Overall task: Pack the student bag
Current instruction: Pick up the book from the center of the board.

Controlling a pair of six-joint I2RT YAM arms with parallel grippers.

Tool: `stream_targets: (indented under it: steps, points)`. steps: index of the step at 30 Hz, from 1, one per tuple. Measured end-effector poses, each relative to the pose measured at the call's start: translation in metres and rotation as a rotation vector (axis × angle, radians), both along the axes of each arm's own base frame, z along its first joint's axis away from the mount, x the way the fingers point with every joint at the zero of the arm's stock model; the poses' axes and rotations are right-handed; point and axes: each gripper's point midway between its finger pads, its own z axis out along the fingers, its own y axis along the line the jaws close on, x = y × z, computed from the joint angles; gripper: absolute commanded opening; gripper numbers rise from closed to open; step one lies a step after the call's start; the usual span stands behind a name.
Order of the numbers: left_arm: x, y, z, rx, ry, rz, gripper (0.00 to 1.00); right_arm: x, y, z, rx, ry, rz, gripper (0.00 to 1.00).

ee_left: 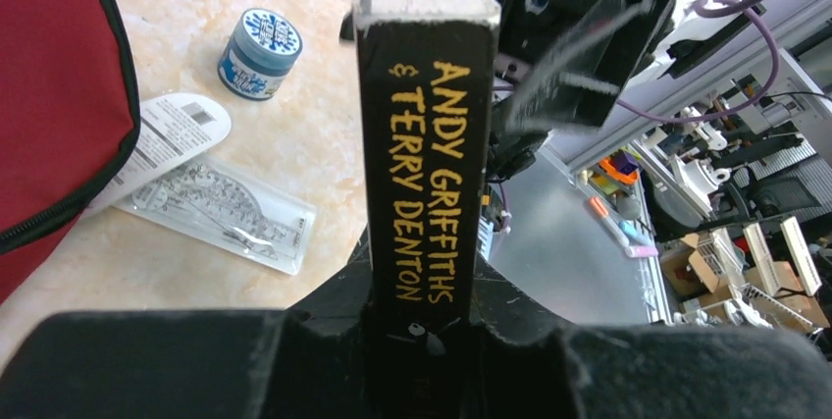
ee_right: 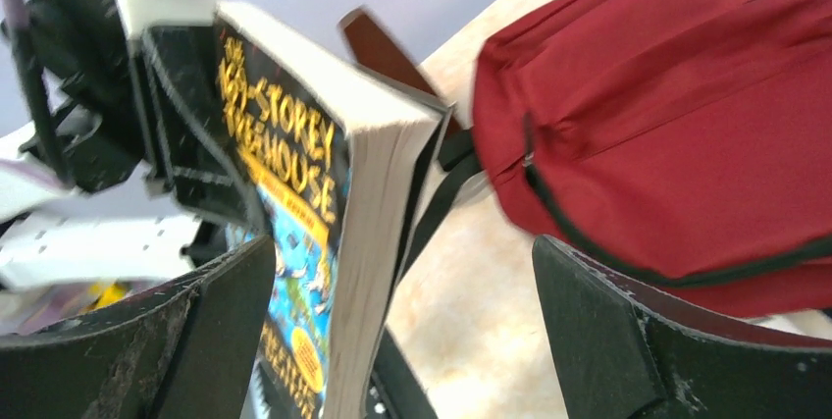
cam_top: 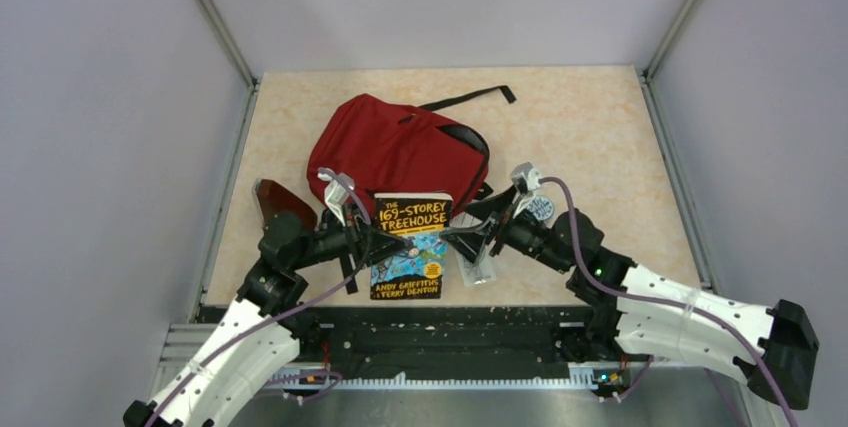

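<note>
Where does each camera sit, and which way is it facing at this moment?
Top external: above and behind the bases, looking down at the table; both arms show.
Left wrist: on the left claw, looking along the book spine it clamps; own fingers at bottom.
Right wrist: on the right claw, facing the book's page edge; own open fingers flank it.
Shared: all three see the book and student bag.

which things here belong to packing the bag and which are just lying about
Job in hand: red soft fabric backpack; black paperback book with yellow lettering, clamped in the left pincer; open right pincer beside it.
Lying about, maybe packed later: small round blue-lidded jar; clear plastic protractor packet; brown triangular pouch.
</note>
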Motion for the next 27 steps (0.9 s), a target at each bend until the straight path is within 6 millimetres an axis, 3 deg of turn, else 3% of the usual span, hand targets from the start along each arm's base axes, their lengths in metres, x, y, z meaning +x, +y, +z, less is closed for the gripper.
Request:
stream_targets:
  steps: [7, 10, 12, 15, 17, 18, 20, 21, 24, 27]
  points:
    - [-0.003, -0.002, 0.019, -0.057, -0.036, -0.018, 0.00, -0.030, 0.039, -0.027, -0.027, 0.052, 0.263, 0.94]
    - [-0.008, -0.003, 0.027, -0.074, -0.054, -0.049, 0.00, -0.040, 0.051, -0.036, -0.026, 0.093, 0.343, 0.85]
    - [-0.012, -0.003, 0.034, -0.081, -0.073, -0.065, 0.00, -0.045, 0.057, -0.036, -0.005, 0.109, 0.387, 0.72]
    - [-0.013, -0.002, 0.042, -0.080, -0.101, -0.075, 0.00, -0.053, 0.063, -0.022, 0.060, 0.101, 0.447, 0.35]
    - [-0.012, -0.002, 0.048, -0.068, -0.133, -0.066, 0.13, -0.059, 0.064, -0.008, 0.113, 0.091, 0.487, 0.10]
    - [-0.010, -0.001, 0.049, -0.059, -0.145, -0.060, 0.32, -0.060, 0.064, -0.003, 0.127, 0.074, 0.496, 0.02]
    - [-0.005, -0.001, 0.051, -0.042, -0.150, -0.044, 0.66, -0.060, 0.061, 0.002, 0.137, 0.062, 0.499, 0.00]
    - [-0.003, -0.002, 0.051, -0.026, -0.157, -0.038, 0.74, -0.058, 0.059, 0.001, 0.132, 0.064, 0.490, 0.00]
    - [0.014, -0.001, 0.051, 0.050, -0.160, 0.021, 0.83, -0.033, 0.044, -0.001, 0.099, 0.068, 0.371, 0.00]
    - [0.045, 0.000, 0.047, 0.153, -0.157, 0.113, 0.83, 0.000, 0.019, 0.007, 0.057, 0.058, 0.179, 0.00]
